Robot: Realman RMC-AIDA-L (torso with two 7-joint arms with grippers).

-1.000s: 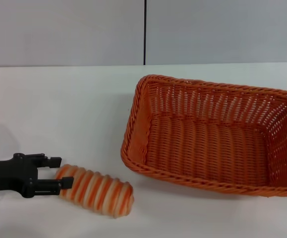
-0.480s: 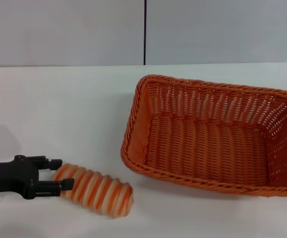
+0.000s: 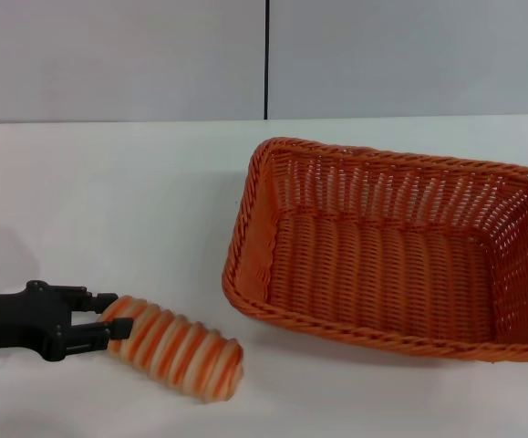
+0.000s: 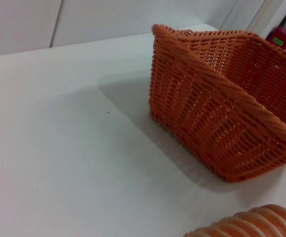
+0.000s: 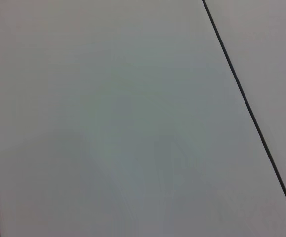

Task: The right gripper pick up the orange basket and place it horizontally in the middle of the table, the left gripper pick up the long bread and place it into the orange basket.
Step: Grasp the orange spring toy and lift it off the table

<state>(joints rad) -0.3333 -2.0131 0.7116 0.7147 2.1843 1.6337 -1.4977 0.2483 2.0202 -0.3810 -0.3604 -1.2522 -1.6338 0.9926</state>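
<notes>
The long bread [image 3: 177, 351], striped orange and cream, lies on the white table [image 3: 108, 201] at the front left. My left gripper [image 3: 110, 318] reaches in from the left edge, and its black fingers are closing on the bread's left end. The orange basket [image 3: 256, 228] stands upright and empty to the right of the bread, its long side across the table. The left wrist view shows the basket's woven wall [image 4: 207, 113] and a bit of the bread [image 4: 251, 224]. My right gripper is out of view.
Bare white table lies between the bread and the basket's near left corner. A grey wall with a dark vertical seam [image 3: 267, 59] stands behind the table. The right wrist view holds only a grey panel with a dark seam [image 5: 246, 106].
The left gripper's fingers have drawn closer together around the bread's left end. The bread has shifted slightly. The basket has not moved.
</notes>
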